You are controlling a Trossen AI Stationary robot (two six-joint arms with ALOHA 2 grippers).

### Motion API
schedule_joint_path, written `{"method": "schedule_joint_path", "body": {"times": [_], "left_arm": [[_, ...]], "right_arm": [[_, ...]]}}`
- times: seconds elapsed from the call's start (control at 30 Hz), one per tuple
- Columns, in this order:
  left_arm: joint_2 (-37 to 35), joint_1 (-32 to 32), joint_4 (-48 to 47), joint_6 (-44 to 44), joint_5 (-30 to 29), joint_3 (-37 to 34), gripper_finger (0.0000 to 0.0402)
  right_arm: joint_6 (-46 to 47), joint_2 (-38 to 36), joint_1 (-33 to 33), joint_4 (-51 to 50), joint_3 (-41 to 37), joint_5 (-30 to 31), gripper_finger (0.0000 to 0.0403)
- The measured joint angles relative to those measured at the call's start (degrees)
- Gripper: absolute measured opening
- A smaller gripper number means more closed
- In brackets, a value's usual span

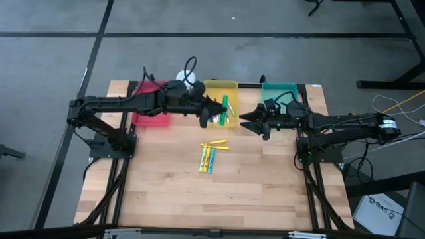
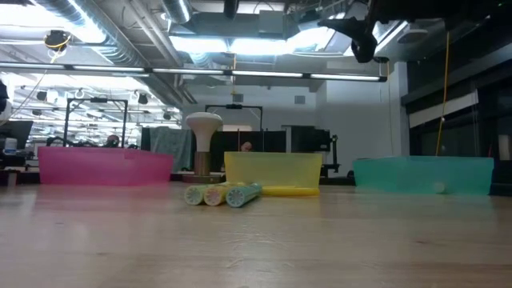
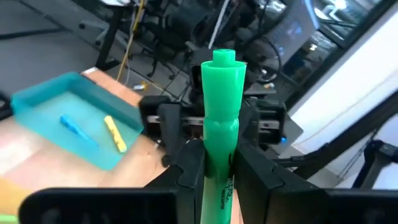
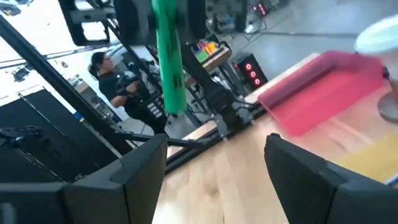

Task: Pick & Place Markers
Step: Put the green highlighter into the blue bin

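Green marker (image 3: pixel 222 118): clamped between the left gripper (image 1: pixel 214 110)'s fingers (image 3: pixel 186 168), held in the air over the yellow tray (image 1: pixel 211 86), its long axis running crosswise to the fingers, front to back over the table.
Writing: dark print ran along the green marker's barrel near the fingers, too small to read.
Left gripper: closed tight on the green marker, raised above the table over the middle of the yellow tray.
Right gripper (image 1: pixel 247 122): fingers (image 4: pixel 140 168) spread apart and holding nothing, raised between the yellow tray and the teal tray (image 1: pixel 279 87), facing the left gripper and a short way from it.
Markers on the table (image 1: pixel 210 155): a small cluster of yellow, orange, green and blue ones lay side by side at the middle of the wooden table (image 1: pixel 199 199), most pointing toward the trays, two yellow ones lying crosswise at the far end.
Markers in trays: several white-barreled ones lay in the yellow tray; a blue marker (image 3: pixel 74 127) and a yellow marker (image 3: pixel 115 134) lay in the teal tray, apart from each other.
Surroundings: a red tray (image 1: pixel 149 118) sat under the left arm, a white-topped stand (image 2: pixel 203 144) stood behind the trays, and a person (image 4: pixel 112 84) in dark clothing showed in the room beyond.
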Motion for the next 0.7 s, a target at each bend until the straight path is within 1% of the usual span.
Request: {"method": "schedule_joint_path", "body": {"times": [0.17,0.5,0.7], "left_arm": [[0.1,-0.8,0.8,0.8,0.4,0.0,0.0058],[0.1,-0.9,0.7,1.2,0.4,0.0,0.0058],[0.1,-0.9,0.7,2.6,0.7,0.0,0.0057]], "right_arm": [[-2.6,0.8,0.0,4.7,0.0,0.0,0.0263],[-2.6,7.1,0.0,14.9,0.1,0.0,0.0263],[-6.0,11.5,0.0,15.0,4.3,-0.2,0.0263]]}}
